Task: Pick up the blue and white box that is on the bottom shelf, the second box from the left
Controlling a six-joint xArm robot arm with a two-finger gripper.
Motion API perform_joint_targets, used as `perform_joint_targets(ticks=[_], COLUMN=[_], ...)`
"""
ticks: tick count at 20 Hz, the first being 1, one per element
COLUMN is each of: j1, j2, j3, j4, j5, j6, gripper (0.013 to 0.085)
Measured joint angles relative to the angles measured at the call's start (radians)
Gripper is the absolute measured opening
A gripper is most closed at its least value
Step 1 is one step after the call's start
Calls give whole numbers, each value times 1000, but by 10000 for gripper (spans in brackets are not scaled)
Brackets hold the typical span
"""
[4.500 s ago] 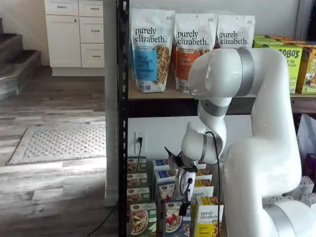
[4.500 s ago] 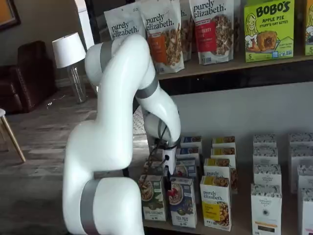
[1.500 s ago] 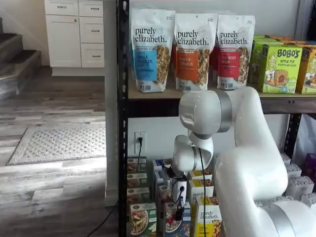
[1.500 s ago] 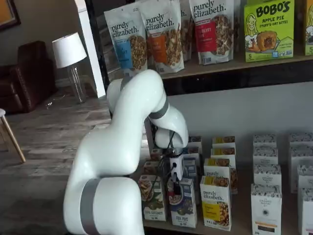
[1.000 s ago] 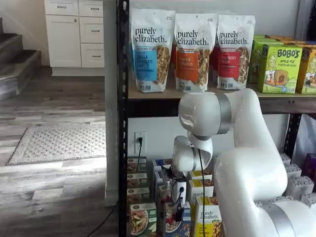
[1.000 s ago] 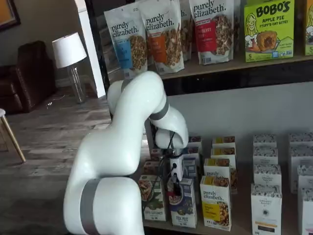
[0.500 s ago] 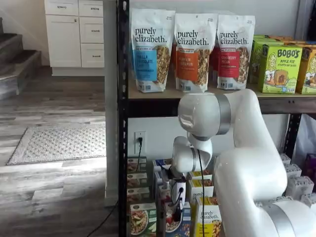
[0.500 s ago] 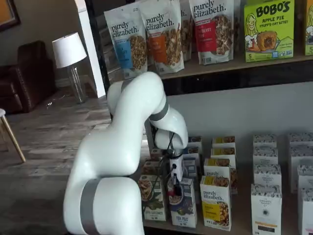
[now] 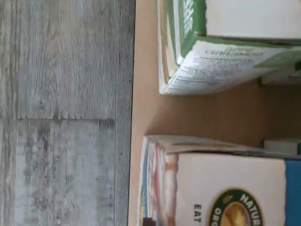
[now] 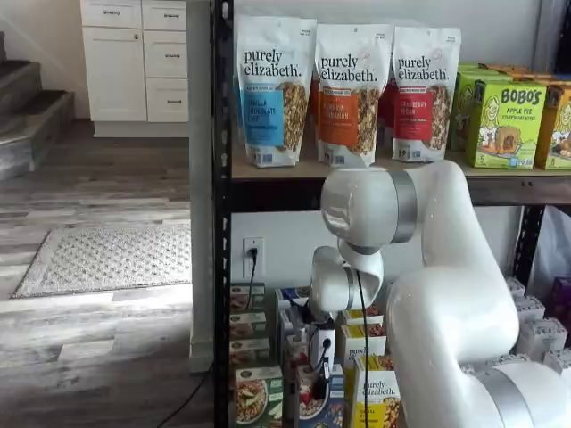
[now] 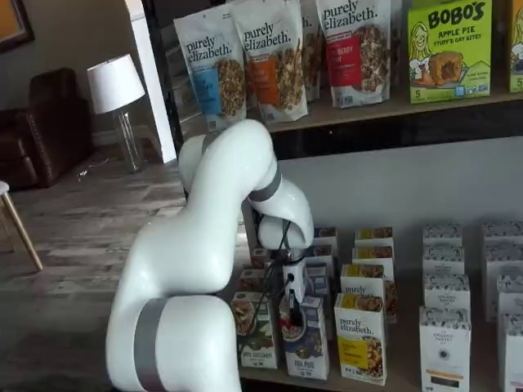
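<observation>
From my station, scanning left to right. In a shelf view, the black rack post [image 10: 221, 214] stands at the left edge of the shelving. Just right of it, on the bottom shelf [image 11: 392, 377], is the green-fronted carton [image 11: 256, 331], upright at the front of its row. Next over is the blue and white box [image 11: 307, 341], also upright at the front, with the yellow-fronted carton [image 11: 360, 336] just beside it on its right.

The gripper [image 11: 288, 312] hangs straight down from the white arm [image 11: 221, 212], right at the top of the blue and white box. The black fingers overlap the box's upper front in both shelf views; I cannot tell whether they are spread or pinching the carton, as cable and body clutter the sight.

Wrist view: green carton [image 9: 225, 52] and the blue and white box [image 9: 221, 188] stand side by side on tan board, a gap between them, grey plank floor [image 9: 61, 113] beyond the shelf edge.
</observation>
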Motion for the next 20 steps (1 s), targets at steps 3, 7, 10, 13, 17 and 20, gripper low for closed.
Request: perform_joint_targets(ticks=[3,7,10,13,17,20], j1=[1,1,1,1,2,2], j2=[-2,-8,-14,-20,-38,-63], j3=[1,8,19,26,57,98], j4=[0,-2,-12,-32,-49,-47], j5=[3,2,-9,-7,-16,-30], j6=[1,3,12,29,43,42], gripper=[530,450,410,410,410,410])
